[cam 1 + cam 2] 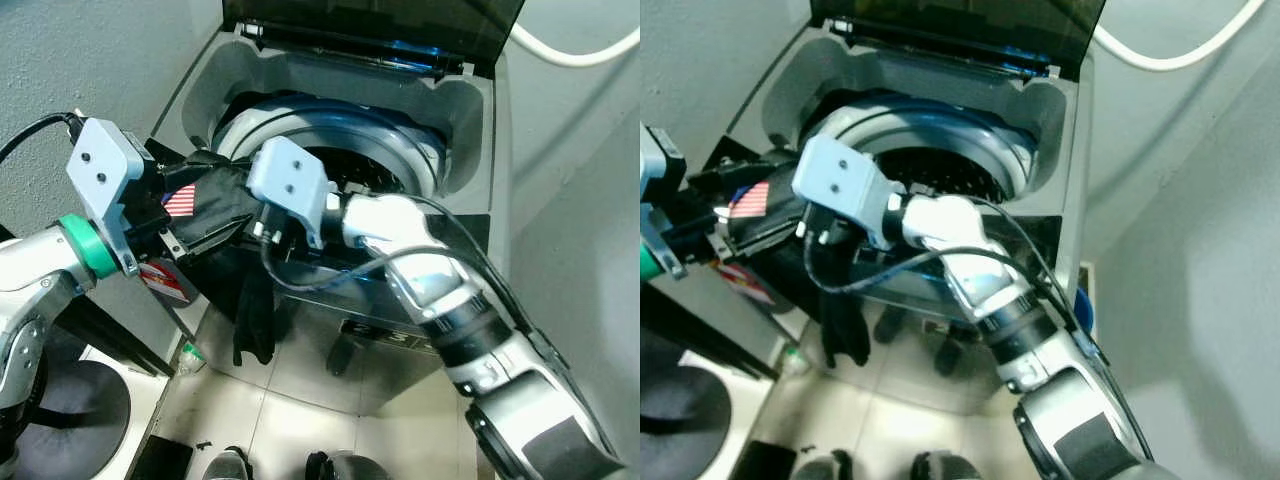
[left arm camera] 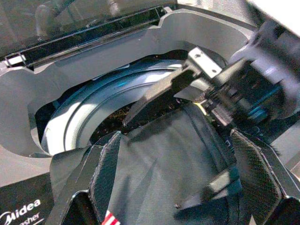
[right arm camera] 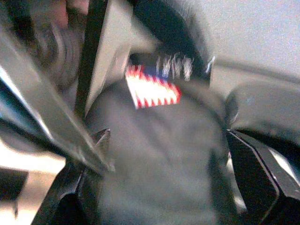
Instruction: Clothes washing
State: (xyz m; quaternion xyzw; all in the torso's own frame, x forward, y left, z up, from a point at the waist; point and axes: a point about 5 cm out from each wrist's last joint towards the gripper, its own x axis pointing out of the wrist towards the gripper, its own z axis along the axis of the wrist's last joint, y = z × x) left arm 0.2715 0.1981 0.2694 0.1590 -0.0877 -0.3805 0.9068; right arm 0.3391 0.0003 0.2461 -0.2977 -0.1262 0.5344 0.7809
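Both end effectors, left (image 1: 185, 240) and right (image 1: 262, 232), spread apart around a black garment with flag patch (image 1: 215, 205), just left of the grey top-loading washer's open drum (image 1: 345, 165).

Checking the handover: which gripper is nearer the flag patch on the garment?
Left. The left gripper sits right beside the flag patch on the black garment; the right gripper is farther along, toward the washer.

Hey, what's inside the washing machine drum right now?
Through the open top of the washing machine, a bare patch of dark perforated drum wall shows. The black garment with the flag patch lies across the rim's near side and, with the right gripper, covers the rest.
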